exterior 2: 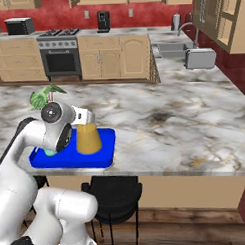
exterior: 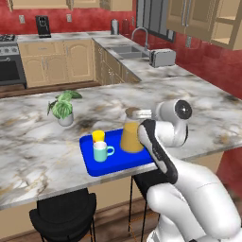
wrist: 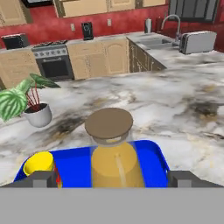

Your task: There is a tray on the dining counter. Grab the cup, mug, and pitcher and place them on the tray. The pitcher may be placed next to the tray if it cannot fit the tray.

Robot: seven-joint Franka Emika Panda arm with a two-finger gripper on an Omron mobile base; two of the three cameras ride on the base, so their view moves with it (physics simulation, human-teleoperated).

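And here we are over the table [exterior: 38,156], marble top stretching wide, with the blue tray [exterior: 92,168] sitting near its front edge. All three pieces are on it! The pitcher [wrist: 114,164], full of orange liquid and capped with its round tan lid [wrist: 109,123], stands upright right in front of the fingers [wrist: 41,179], squarely between them in the hand view. The fingers are spread wide, one tip out to each side of the pitcher, neither touching the glass; nothing is pinched.

Off to the left of the fingers, the yellow cup [wrist: 39,164] stands upright in the tray's far left corner, just beside the left tip. From the left base view the teal mug [exterior: 100,151] sits directly in front of the cup, touching or nearly so, handle pointing toward the pitcher.

Beyond the fingers and to the left, a potted plant [wrist: 27,100] in a pale pot stands on the table, well apart from the tray. Far ahead to the right, a toaster [wrist: 197,42] sits on the kitchen worktop beside the sink [exterior: 128,51].
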